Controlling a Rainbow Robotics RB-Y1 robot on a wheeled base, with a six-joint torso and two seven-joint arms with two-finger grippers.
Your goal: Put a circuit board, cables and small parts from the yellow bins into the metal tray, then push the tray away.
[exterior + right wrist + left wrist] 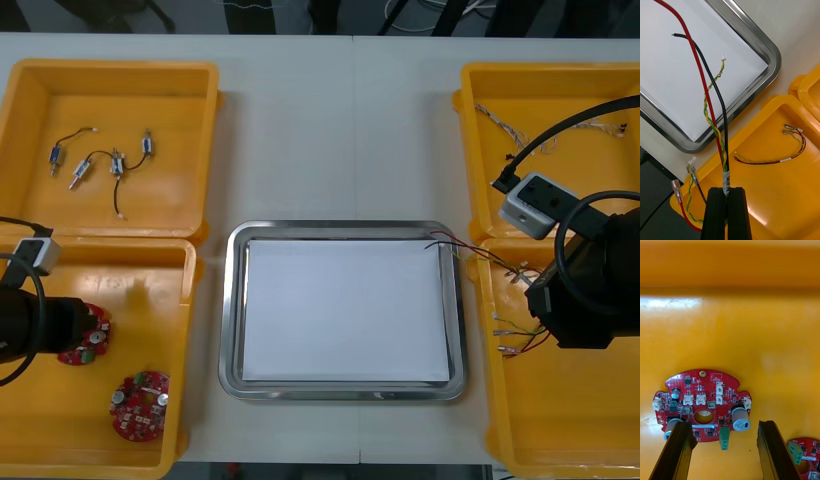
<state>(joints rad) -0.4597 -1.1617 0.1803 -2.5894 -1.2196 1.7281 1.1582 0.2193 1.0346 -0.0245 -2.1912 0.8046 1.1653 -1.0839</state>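
While the right claw [727, 190] is clamped on a cable bundle [717, 127] (red, black, yellow twisted) over the right near bin [790, 195], its ends cross the tray [769, 47] corner | white tag [726, 179] on bundle, print unreadable | left claw [724, 425] spread wide, holding nothing, over a board [702, 397] in the left near bin [752, 333]

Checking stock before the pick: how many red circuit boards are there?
2, both in the near left yellow bin: one circuit board under the open left gripper, the other board nearer the robot. The arm could hide more.
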